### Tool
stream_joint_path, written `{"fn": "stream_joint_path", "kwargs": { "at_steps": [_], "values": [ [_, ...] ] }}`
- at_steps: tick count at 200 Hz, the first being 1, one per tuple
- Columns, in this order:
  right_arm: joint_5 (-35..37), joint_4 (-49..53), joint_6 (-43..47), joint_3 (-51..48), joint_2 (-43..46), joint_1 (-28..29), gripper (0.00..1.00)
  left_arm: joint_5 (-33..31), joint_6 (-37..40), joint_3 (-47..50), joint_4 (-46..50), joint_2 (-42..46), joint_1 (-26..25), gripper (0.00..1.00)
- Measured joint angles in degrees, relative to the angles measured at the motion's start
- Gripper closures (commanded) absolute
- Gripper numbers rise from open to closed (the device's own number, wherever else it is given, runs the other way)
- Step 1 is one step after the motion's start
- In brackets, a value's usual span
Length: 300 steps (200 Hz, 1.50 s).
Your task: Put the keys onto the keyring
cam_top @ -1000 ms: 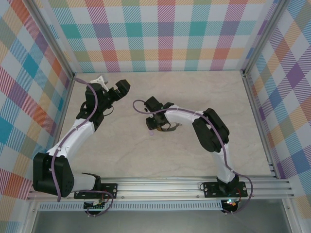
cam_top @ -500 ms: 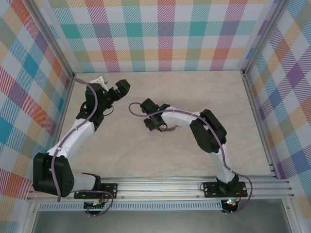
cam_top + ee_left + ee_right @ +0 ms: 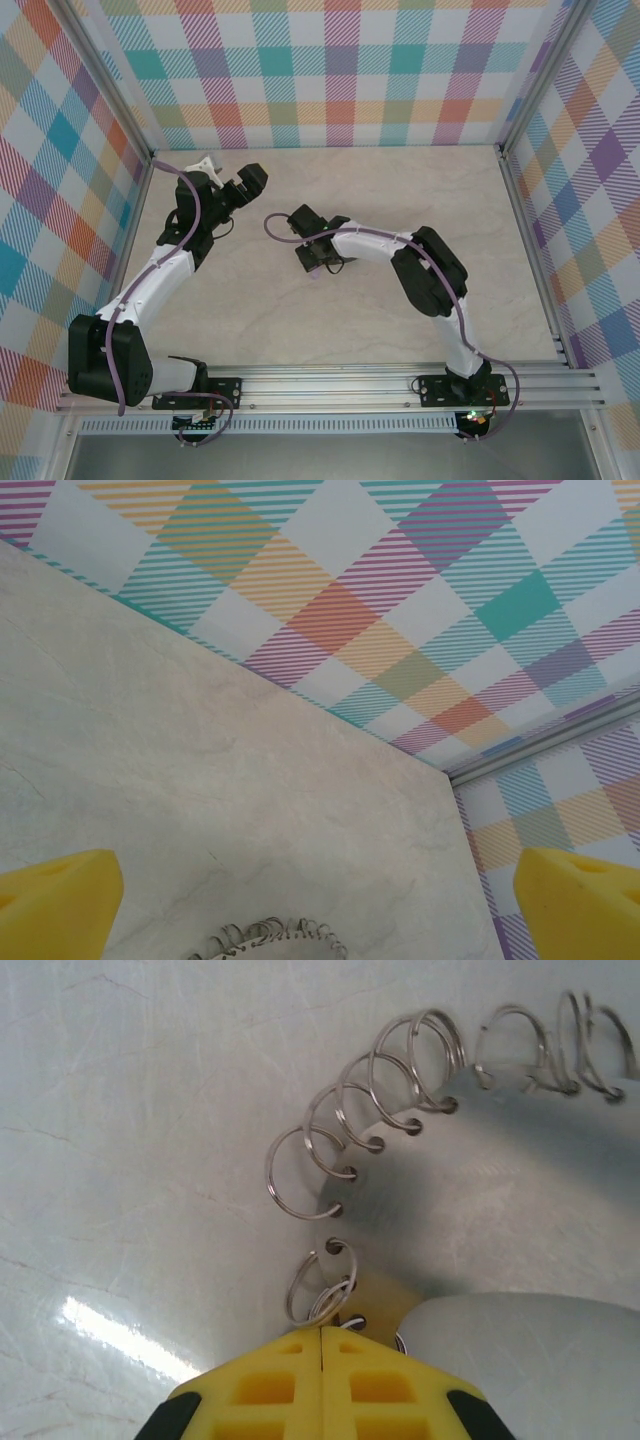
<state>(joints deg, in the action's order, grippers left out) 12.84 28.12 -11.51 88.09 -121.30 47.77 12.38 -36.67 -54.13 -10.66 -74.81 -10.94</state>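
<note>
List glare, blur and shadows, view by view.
Right wrist: white glare streak on the table beside the shut right claw; keyring loops sharp. Left wrist: left claw fingertips soft-edged. Top external: even light, faint shadows.

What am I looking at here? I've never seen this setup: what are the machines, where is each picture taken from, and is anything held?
These are two white-and-black robot arms bolted at the near edge of a pale marble-look table. The wide picture looks down from above and behind them; the other two come from cameras on each wrist, with yellow fingertips in view. The left gripper hangs open over the table's far left. The right gripper is shut, its tips meeting at the edge of a flat silvery plate with small wire rings through holes along its rim, the keyring, lying on the table. Whether it pinches a ring I cannot tell. A pale rounded shape beside the fingers may be the key's head; that is unclear.
</note>
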Motion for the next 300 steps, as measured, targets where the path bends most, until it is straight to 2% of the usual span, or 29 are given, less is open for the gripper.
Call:
{"fn": "stream_joint_path", "kwargs": {
  "at_steps": [92,182,241,300],
  "values": [
    [-11.56,-2.95,-5.31,-6.47,12.41,-6.05,1.00,0.79,0.00,0.00,0.00,0.00,0.00,0.00],
    [-25.42,-10.88,-13.64,-14.38,15.61,-14.16,1.00,7.15,-0.04,1.09,-1.55,-2.36,-0.81,0.01],
    [-30.49,-16.74,-18.49,-17.05,22.97,-18.93,1.00,9.60,-1.73,4.02,-3.28,-4.22,-5.22,0.01],
    [-32.00,-23.50,-24.83,-17.35,31.06,-22.60,1.00,10.75,-4.33,4.09,-6.49,-4.22,-7.89,0.02]
  ]
}}
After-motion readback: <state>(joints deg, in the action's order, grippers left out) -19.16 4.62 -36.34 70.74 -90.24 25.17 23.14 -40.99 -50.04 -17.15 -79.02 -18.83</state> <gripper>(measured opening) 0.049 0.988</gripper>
